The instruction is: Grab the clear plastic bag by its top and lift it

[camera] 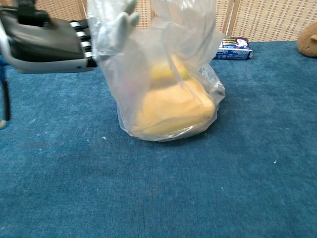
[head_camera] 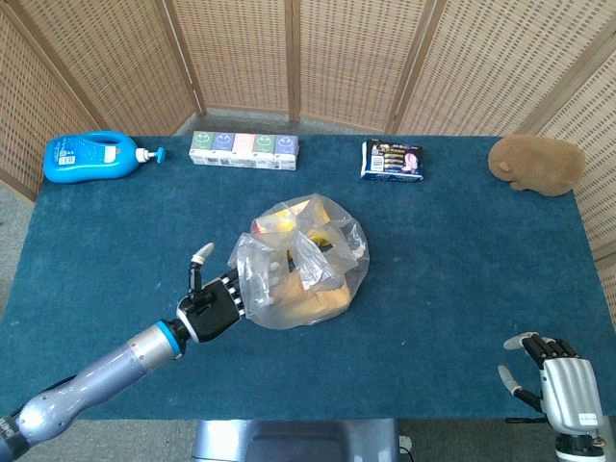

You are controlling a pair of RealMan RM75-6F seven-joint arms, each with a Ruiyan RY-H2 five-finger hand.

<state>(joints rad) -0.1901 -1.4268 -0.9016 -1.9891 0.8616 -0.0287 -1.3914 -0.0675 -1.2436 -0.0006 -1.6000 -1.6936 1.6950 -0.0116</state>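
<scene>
A staged test area, it seems: a blue-carpeted bench (head_camera: 115, 260) boxed in by woven wicker screens (head_camera: 289, 58), household goods along its far edge.
</scene>
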